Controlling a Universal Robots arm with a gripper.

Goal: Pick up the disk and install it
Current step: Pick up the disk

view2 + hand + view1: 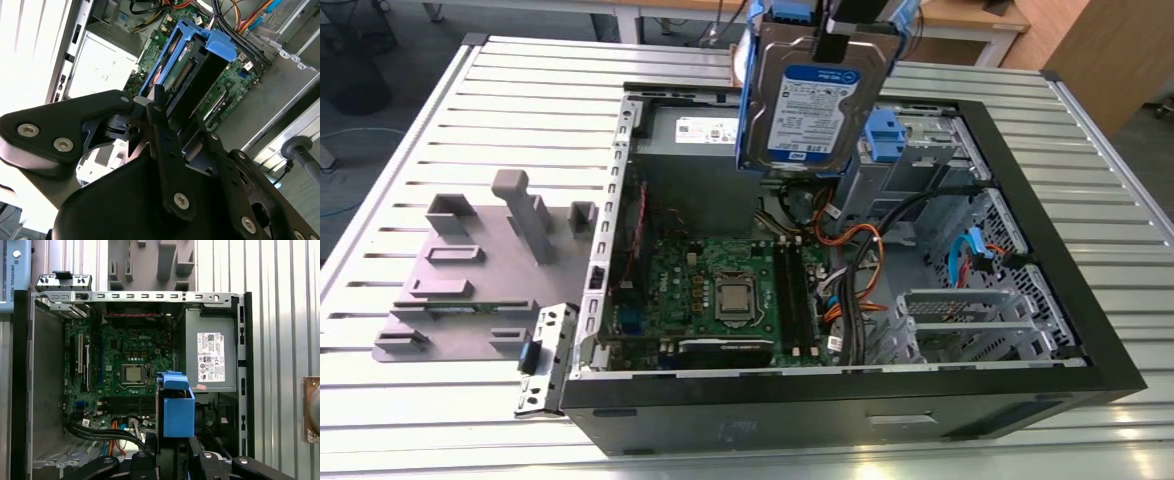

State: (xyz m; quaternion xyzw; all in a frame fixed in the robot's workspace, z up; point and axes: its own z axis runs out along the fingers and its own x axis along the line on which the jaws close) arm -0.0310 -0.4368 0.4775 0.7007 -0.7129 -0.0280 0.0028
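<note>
The black gripper (835,42) clamps the flat silver blue-bracketed metal disk (811,105) above the open black computer case (854,425).

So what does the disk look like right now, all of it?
The disk is a flat silver metal rectangle with a blue-and-white label, wrapped in a blue plastic bracket. It hangs upright above the open computer case, clamped at its top end by the gripper. Its connector edge shows in the second wrist view.
</note>
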